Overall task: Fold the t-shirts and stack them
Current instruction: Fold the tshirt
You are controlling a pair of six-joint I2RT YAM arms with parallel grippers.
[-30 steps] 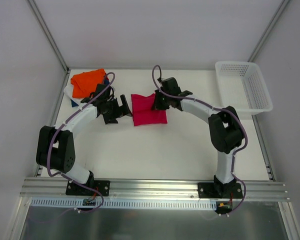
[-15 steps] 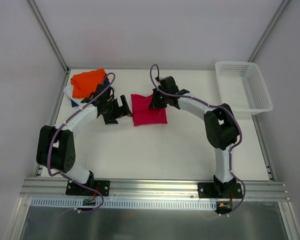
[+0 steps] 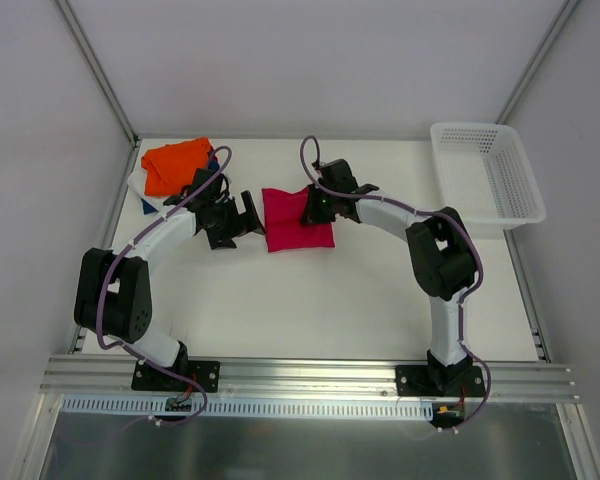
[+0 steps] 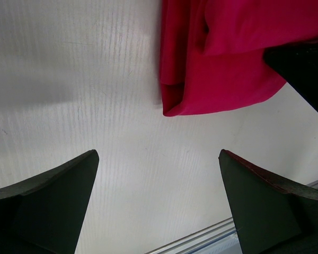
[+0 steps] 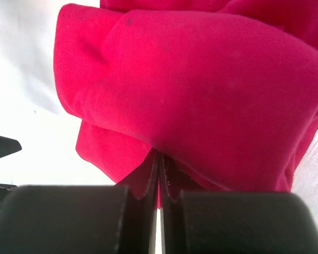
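T-shirts: we count four in all.
Crimson t-shirt (image 3: 298, 226): one.
Orange t-shirt (image 3: 175, 163): one.
Navy t-shirt (image 3: 213, 159): one.
White t-shirt (image 3: 137, 186): one; of the navy and white we see only slivers, so each may be more than a single piece.
Basket (image 3: 477, 127): one.
Arms: we count two, the left arm (image 3: 150, 240) and the right arm (image 3: 400, 214).
Fingers: two per arm, four altogether, the left fingers (image 4: 58, 196) and the right fingers (image 5: 143, 177).
Counter (image 3: 320, 300): one.

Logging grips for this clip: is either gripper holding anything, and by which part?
The right gripper is shut on the red t-shirt, pinching a fold near its middle. The left gripper is open and holds nothing.
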